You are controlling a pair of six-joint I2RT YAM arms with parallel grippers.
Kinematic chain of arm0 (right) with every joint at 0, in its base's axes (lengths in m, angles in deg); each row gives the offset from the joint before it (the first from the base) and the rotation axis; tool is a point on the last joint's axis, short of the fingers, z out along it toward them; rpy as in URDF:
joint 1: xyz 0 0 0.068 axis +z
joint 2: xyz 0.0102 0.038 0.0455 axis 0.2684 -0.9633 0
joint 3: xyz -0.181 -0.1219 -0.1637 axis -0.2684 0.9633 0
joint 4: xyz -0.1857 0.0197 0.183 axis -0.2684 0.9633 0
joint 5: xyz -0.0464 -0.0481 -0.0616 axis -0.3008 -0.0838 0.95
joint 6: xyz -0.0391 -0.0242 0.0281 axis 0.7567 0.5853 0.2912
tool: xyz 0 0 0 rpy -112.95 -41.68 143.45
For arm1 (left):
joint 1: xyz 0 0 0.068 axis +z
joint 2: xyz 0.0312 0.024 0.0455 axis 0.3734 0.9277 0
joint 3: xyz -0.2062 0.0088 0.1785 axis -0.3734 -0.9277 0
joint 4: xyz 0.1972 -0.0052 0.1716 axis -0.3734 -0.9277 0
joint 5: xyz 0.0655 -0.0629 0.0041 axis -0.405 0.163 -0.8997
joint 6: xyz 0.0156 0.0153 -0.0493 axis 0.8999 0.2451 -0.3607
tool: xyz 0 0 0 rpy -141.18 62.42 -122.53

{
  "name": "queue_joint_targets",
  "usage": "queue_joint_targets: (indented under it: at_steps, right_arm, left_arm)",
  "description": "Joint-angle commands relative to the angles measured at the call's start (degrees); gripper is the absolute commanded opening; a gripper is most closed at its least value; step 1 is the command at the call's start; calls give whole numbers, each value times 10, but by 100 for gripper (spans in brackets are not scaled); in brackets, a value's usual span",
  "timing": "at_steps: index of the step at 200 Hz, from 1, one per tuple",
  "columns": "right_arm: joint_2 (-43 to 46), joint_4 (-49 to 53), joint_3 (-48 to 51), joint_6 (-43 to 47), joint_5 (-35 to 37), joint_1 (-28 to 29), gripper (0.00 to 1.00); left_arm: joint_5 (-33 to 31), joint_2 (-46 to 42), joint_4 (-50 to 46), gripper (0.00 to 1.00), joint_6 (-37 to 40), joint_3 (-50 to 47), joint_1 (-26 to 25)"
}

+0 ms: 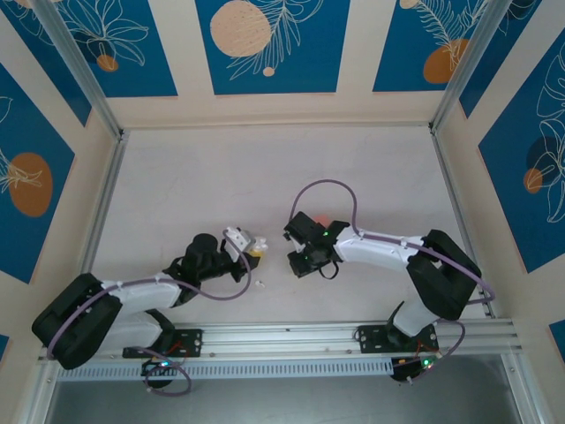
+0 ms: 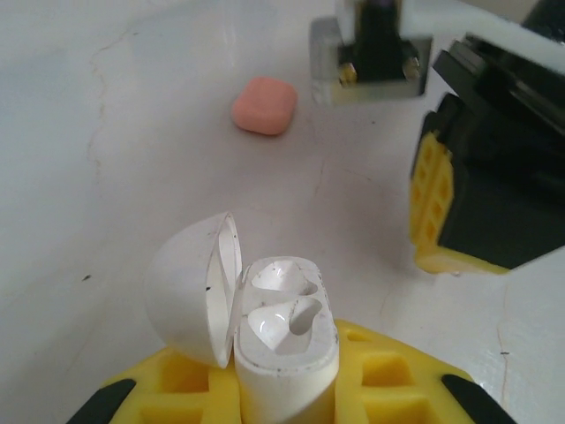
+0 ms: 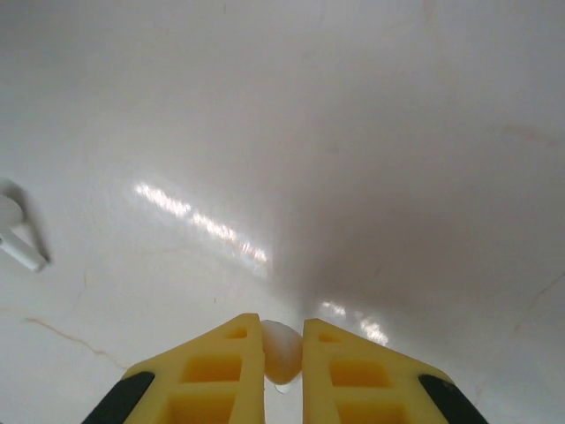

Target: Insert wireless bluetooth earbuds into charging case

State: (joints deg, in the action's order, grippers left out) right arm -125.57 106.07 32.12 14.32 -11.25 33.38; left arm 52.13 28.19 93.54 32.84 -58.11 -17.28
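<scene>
My left claw (image 2: 287, 352) is clenched on the white charging case (image 2: 284, 336). The yellow fingers (image 2: 381, 371) press on both sides of the case and hold it upright. The lid (image 2: 190, 296) is flipped open and hangs off to the left side. I can look down into the two little holes in the case. They are white and shiny, and I cannot tell if a bud sits in either one.

My right claw (image 3: 282, 334) is squeezed shut on a tiny white earbud (image 3: 281, 352). The bud sits right at the tips, pinched between the two yellow fingers (image 3: 212, 367), and the tips are low, close over the table (image 1: 265, 168).

A second white earbud (image 3: 19, 237) lies flat on the table, off to the left in the right wrist view, well apart from those fingers. From above I see it as a small white speck (image 1: 259, 284), near both claws and a bit closer to the arm bases than they are.

From above, the left claw points toward the right one, which points nearly straight down, near the middle of the table, close but not touching. In the left wrist view the right claw's yellow finger stands just past the open case, to the right.

A pink case (image 2: 264, 105) lies shut on the table, farther out than the white case. From above it peeks out from behind the right arm.
</scene>
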Motion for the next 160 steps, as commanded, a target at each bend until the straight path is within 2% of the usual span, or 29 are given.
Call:
queue_joint_targets:
  at_steps: [1,76,111,160]
  right_arm:
    - [44,-99,34,13,-16,-25,13]
    - [134,-298,120,20,-110,-92,13]
    - [164,-346,138,34,-144,-92,13]
    - [202,-413,186,39,-170,-90,13]
  left_arm:
    - [51,26,73,19,-1,-1,-3]
    - [127,142,218,19,-10,10,-3]
    - [159,199,310,19,-35,14,-3]
    - [168,268,420,19,-86,22,-2]
